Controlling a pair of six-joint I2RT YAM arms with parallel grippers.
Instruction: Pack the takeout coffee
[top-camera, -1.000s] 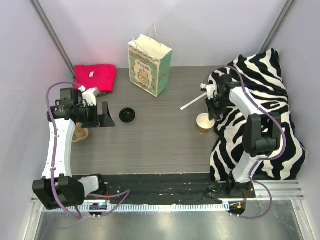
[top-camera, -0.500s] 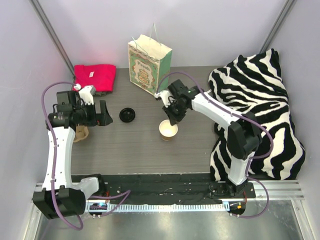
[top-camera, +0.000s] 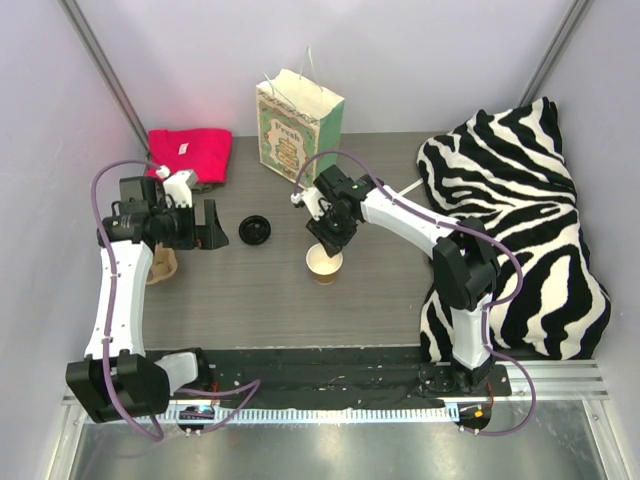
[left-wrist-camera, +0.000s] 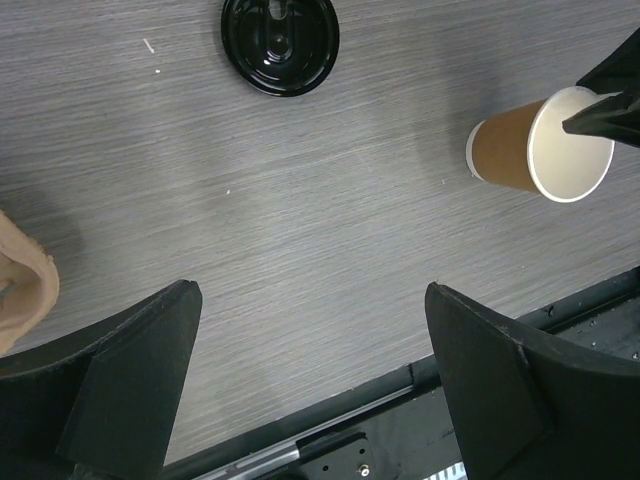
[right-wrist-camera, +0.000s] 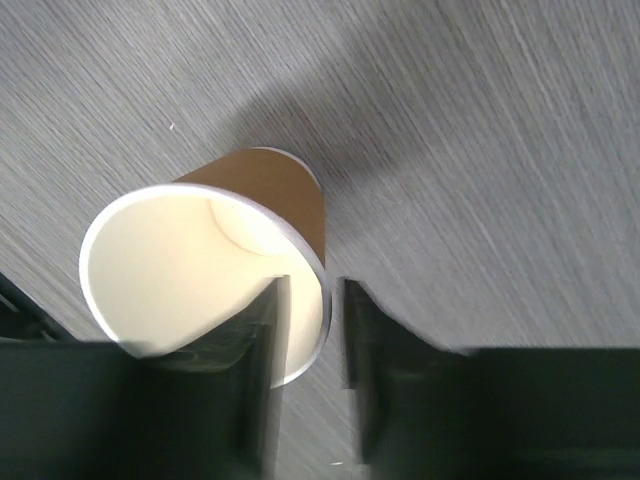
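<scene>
Carrying the kraft-paper cup (top-camera: 323, 263) from the edge of the zebra-striped cloth (top-camera: 520, 220) to the middle of the table (top-camera: 400, 290), the right gripper (top-camera: 330, 240) has set it upright in front of the paper bag (top-camera: 298, 130). This puts it within reach of its black lid (top-camera: 254, 229), which lies flat a short way to the left, apart from the cup.

The gripper's jaws are now narrowly parted. One finger sits inside the cup's near rim and one outside, and the gap is wider than the paper wall, so the grip looks released. The left gripper (top-camera: 212, 228) hangs wide open and empty just left of the lid. Judging by this, capping comes next, and the bag is not yet loaded.
</scene>
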